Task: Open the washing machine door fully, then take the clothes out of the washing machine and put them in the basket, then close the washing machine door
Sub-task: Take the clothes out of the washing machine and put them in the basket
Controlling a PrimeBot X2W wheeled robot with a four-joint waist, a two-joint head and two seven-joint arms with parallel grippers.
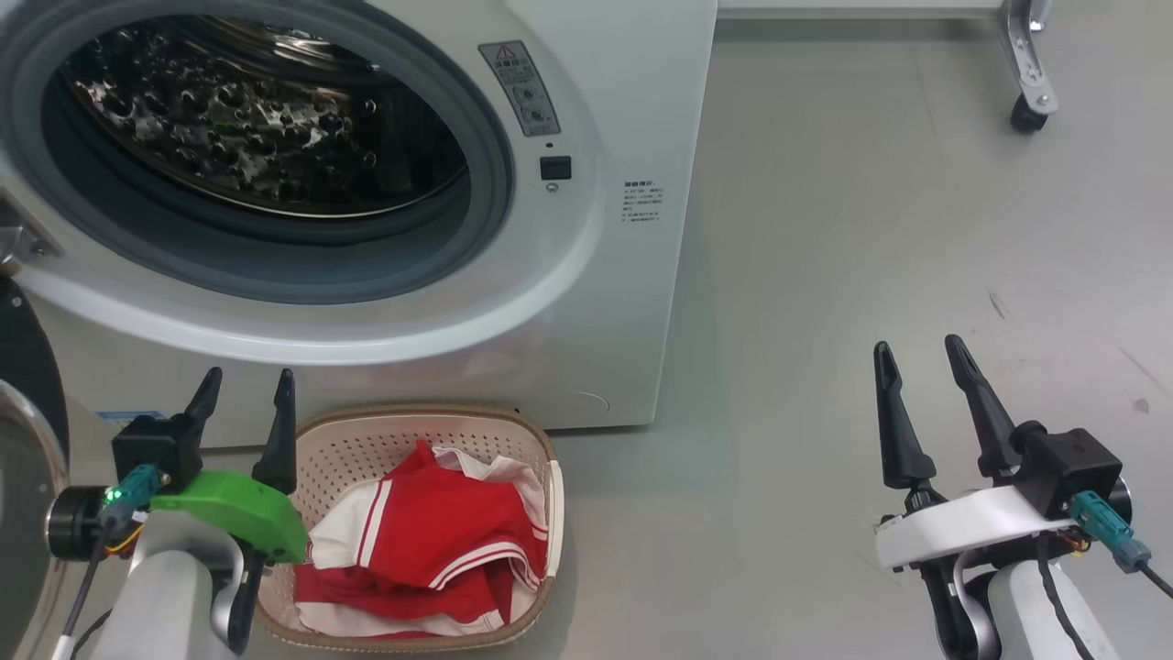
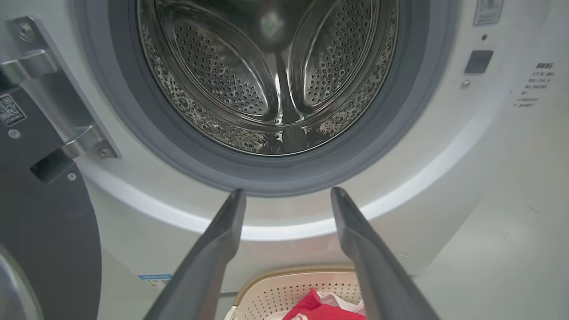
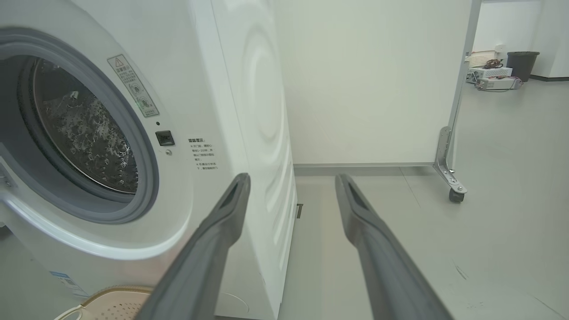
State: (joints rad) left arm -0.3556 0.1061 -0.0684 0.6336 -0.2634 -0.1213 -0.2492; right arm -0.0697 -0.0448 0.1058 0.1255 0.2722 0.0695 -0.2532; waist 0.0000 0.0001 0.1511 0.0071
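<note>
The washing machine door point(image 1: 20, 431) stands open and is cut off by the head view's left edge, leaving a slice of black rim and glass. The left wrist view gives its dark inner face point(image 2: 44, 231) and the metal hinge bracket point(image 2: 66, 111). It also looks straight into the perforated steel drum point(image 2: 275, 66) of the washing machine point(image 1: 605, 302).

The clothes point(image 1: 431, 541), red with white stripes, lie heaped in the basket point(image 1: 367, 440). The basket sits on the floor point(image 1: 871, 229) against the machine's front, below the opening. Its near left corner is hidden behind the left arm's green fitting point(image 1: 238, 513), and both wrist views crop it at their bottom edge.

The right wrist view takes in the machine's side panel, a partition's caster point(image 3: 455, 195) and a distant dark bin point(image 3: 522, 66).

The left tool point(image 1: 251, 373) hovers by the basket's left rim, fingers parted and empty, pointing at the machine. The right tool point(image 1: 917, 345) is well apart over bare floor, fingers likewise spread and holding nothing.
</note>
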